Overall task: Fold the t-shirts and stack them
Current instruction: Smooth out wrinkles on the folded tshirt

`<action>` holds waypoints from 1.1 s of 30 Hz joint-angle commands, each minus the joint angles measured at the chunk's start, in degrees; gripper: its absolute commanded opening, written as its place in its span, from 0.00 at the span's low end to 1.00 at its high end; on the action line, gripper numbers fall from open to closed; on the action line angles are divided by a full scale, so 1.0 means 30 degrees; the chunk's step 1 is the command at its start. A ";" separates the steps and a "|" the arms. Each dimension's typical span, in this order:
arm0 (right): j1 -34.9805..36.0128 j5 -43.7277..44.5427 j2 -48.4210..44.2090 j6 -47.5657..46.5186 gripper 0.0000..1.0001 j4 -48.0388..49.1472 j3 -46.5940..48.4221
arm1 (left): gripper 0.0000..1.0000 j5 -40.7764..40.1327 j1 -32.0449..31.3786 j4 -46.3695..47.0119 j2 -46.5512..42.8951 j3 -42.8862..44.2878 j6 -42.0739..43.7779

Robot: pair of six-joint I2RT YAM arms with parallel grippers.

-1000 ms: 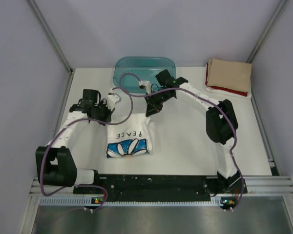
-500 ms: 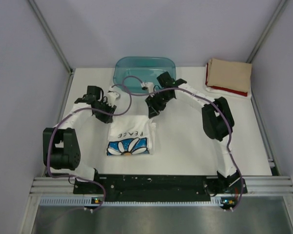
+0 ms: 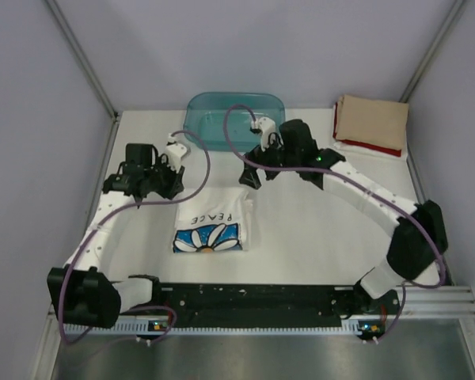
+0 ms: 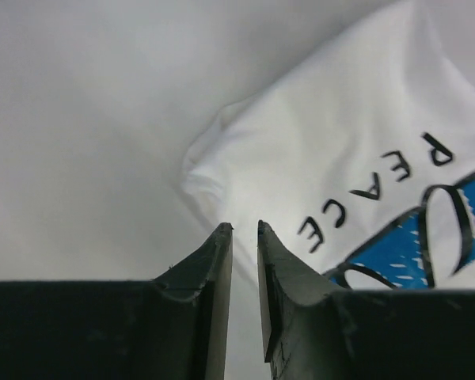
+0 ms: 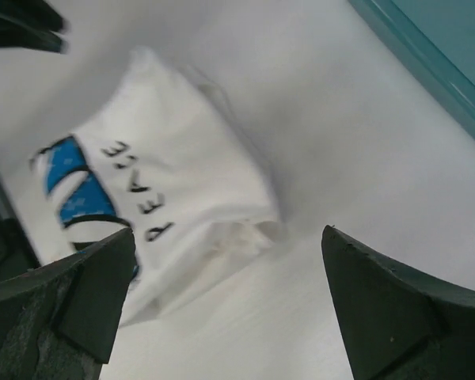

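Observation:
A folded white t-shirt (image 3: pixel 214 222) with a blue-and-white "PEACE" print lies flat in the middle of the table. My left gripper (image 3: pixel 172 184) hovers just off its far left corner. In the left wrist view the jaws (image 4: pixel 245 229) stand a narrow slit apart with nothing between them, above the white t-shirt (image 4: pixel 340 142). My right gripper (image 3: pixel 248 176) hangs over the far right corner, wide open and empty (image 5: pixel 228 231), the white t-shirt (image 5: pixel 182 150) below it. A tan t-shirt (image 3: pixel 370 119) lies folded on a red one (image 3: pixel 370 148) at the back right.
A translucent teal tub (image 3: pixel 233 115) stands at the back centre, just behind both grippers; its rim (image 5: pixel 427 59) shows in the right wrist view. Grey walls close in the table on the left, right and far sides.
Both grippers were shut at the white t-shirt's far corners and have let go. The right one opened wide and the left only slightly. Both arms shifted outward; the shirt lies still.

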 commanded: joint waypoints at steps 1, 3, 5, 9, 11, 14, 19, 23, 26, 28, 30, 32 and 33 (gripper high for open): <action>0.2324 -0.4087 -0.2962 0.3753 0.99 0.6769 -0.3789 | 0.22 0.5236 -0.0065 -0.0426 -0.0444 -0.2018 -0.0249; 0.3144 -0.4943 -0.2700 0.4576 0.77 0.7675 -0.4582 | 0.22 0.6762 -0.0035 -0.0544 0.0345 -0.2225 -0.0453; 0.3703 -0.4802 -0.2407 0.5687 0.29 0.8937 -0.5694 | 0.19 0.7702 -0.0035 -0.0544 0.1429 -0.1963 -0.1007; 0.3879 -0.5323 -0.1355 0.8620 0.03 1.2919 -0.8857 | 0.13 0.8319 -0.0035 -0.0547 0.4122 -0.1170 -0.1478; 0.4143 -0.5298 -0.0418 0.8244 0.00 1.2897 -0.9533 | 0.13 0.8235 -0.0035 -0.0224 0.5267 -0.0938 -0.1479; 0.3999 -0.4480 0.0902 0.8330 0.00 1.3073 -1.0618 | 0.12 0.6276 0.0052 0.0798 0.6528 -0.0409 -0.1713; 0.3560 -0.3981 0.1725 0.8856 0.00 1.1815 -1.1936 | 0.12 0.3668 0.0697 0.1945 0.8080 0.0058 -0.2358; 0.3178 -0.3482 0.0996 0.8655 0.00 1.0676 -1.2584 | 0.12 0.1584 0.0815 0.2706 0.9021 0.0527 -0.2476; 0.3177 -0.2692 -0.0116 0.7192 0.00 0.7868 -1.1475 | 0.13 0.2136 0.0815 0.1892 0.8848 0.1229 -0.2330; 0.3177 -0.2106 -0.1461 0.6370 0.02 0.5785 -1.0421 | 0.15 0.2780 0.0785 0.0954 0.7739 0.1553 -0.1863; 0.3177 -0.1813 -0.2810 0.6016 0.03 0.4988 -0.9076 | 0.20 0.3366 0.0640 -0.0186 0.5488 0.1525 -0.0870; 0.3148 -0.1897 -0.3051 0.6015 0.03 0.5074 -0.7845 | 0.24 0.3458 -0.0031 -0.1388 0.3786 0.1292 0.0476; 0.3177 -0.2102 -0.2702 0.6131 0.03 0.5249 -0.7084 | 0.24 0.3167 -0.0528 -0.1945 0.3111 0.0942 0.1006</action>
